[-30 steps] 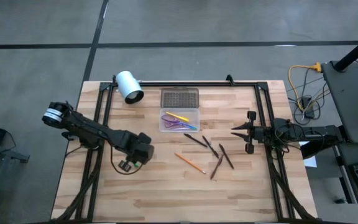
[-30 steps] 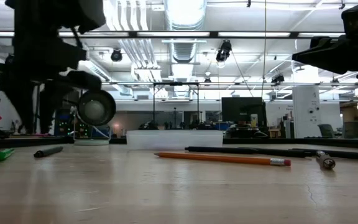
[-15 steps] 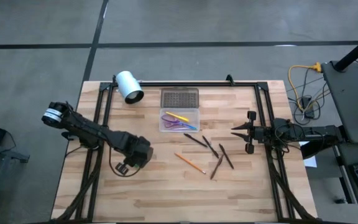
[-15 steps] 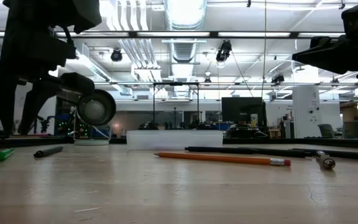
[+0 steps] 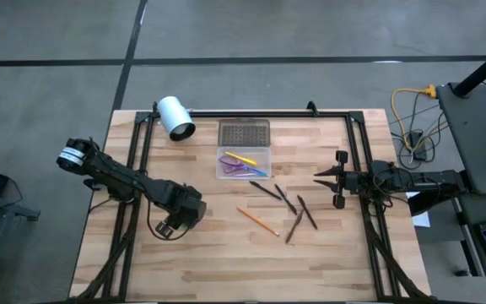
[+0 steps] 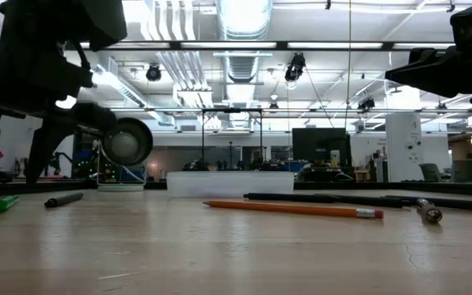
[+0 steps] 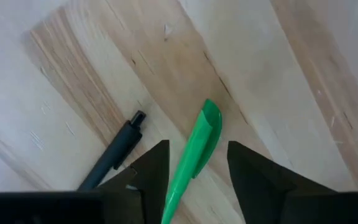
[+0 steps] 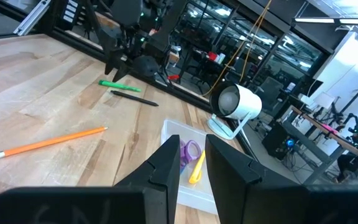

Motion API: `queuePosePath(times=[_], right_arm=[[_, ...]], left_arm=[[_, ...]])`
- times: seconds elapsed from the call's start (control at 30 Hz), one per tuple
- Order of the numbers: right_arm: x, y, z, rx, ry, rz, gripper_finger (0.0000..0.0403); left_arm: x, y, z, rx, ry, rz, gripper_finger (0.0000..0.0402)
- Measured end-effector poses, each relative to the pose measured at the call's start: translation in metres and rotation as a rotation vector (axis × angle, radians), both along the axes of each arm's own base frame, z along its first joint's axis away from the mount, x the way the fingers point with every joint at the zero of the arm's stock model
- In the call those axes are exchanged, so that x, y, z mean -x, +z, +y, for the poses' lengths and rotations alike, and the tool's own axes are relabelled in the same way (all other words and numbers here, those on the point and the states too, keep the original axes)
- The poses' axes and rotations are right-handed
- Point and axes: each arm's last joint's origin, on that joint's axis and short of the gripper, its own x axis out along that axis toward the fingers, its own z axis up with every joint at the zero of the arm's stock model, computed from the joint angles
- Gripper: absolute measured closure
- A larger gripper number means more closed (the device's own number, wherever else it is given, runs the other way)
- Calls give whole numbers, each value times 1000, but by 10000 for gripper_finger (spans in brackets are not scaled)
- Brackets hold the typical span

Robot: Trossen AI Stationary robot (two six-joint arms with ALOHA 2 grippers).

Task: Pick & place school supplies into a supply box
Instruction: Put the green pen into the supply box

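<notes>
The clear supply box [image 5: 244, 162] lies at the table's middle with purple scissors, a yellow pen and a blue one inside; its grey dotted lid [image 5: 244, 133] lies flat just beyond it. An orange pencil [image 5: 257, 220] and several dark pens [image 5: 287, 201] lie near the box. My left gripper [image 5: 168, 228] points down, open, over a green pen [image 7: 195, 151]; its fingers stand on either side of the pen without touching. A dark pen [image 7: 112, 154] lies beside it. My right gripper [image 5: 327, 179] waits, open, at the table's right.
A white cylinder [image 5: 175, 116] lies at the far left corner. A black frame [image 5: 251, 112] runs along the far edge and down both sides. Bare wood spreads across the near half of the table. In the low view the green pen [image 6: 2, 203] and dark pen [image 6: 64, 199] lie left of the pencil [image 6: 293, 209].
My left gripper has moved a little toward the table's left and near edges and now stands over the green pen, covering it in the high view. The pens, pencil and box have stayed where they were.
</notes>
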Motion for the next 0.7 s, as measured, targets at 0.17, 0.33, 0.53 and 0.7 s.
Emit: queuePosePath(times=[0.17,0.33,0.53,0.7], right_arm=[[0,0,0,0,0,0,335],[0,0,0,0,0,0,335],[0,0,0,0,0,0,335],[0,0,0,0,0,0,335]], left_arm=[[3,-9,1,-1,16,9,248],[5,-19,2,8,16,-19,248],[10,-35,3,-3,9,6,248],[9,-41,3,-11,10,9,255]])
